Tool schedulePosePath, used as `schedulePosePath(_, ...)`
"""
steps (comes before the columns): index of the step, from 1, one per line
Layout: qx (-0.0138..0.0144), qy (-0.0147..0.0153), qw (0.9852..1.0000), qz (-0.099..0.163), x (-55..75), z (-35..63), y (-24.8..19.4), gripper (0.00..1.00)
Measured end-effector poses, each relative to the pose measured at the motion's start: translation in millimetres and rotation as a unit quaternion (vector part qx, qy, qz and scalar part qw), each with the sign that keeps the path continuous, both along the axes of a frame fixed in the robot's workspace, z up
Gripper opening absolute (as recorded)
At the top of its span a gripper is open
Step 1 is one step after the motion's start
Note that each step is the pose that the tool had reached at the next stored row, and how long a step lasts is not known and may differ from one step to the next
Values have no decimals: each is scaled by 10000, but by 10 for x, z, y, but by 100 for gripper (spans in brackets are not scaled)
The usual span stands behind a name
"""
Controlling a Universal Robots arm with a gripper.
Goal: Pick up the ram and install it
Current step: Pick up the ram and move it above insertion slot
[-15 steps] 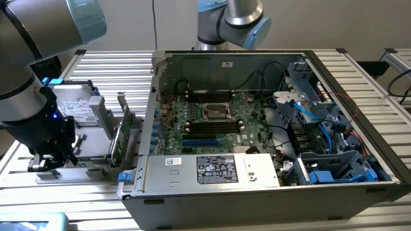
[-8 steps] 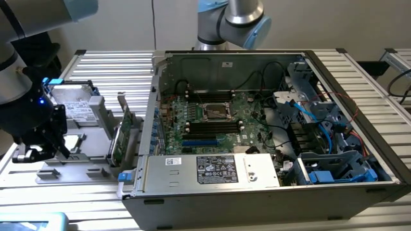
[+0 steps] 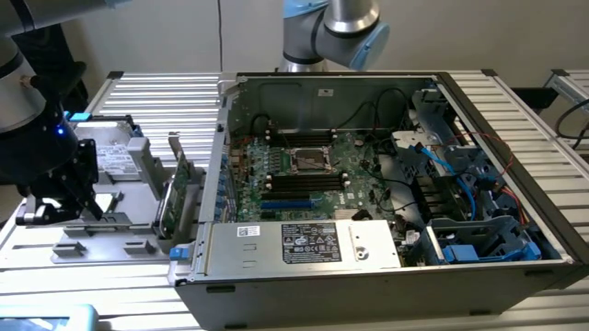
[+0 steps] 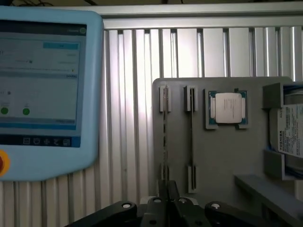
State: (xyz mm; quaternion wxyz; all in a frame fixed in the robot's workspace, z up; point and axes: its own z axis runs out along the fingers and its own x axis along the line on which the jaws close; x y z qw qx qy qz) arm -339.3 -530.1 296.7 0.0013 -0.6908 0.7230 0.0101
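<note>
While pickup is in hand, the tool [image 4: 167, 189], fingers together, sits lower centre in the wrist view, in line with the ram [image 4: 164, 137], edge-on in its grey holder [image 4: 222, 156]. Grip unconfirmed; removal calls for a straight pull.

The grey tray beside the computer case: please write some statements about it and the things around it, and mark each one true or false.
1. A processor chip lies flat in the grey tray. True.
2. The computer case has its side closed. False: it is open and the motherboard shows.
3. The gripper is above the tray, outside the case. True.
4. The screen device beside the tray has a red frame. False: its frame is light blue.
</note>
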Motion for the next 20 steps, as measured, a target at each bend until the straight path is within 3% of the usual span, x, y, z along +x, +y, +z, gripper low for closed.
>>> schedulePosePath(3,0,0,10000,0,81,94,-14,12)
schedulePosePath(12,0,0,10000,0,253,500,-27,12)
schedulePosePath(20,18,-1,10000,0,516,729,-27,12)
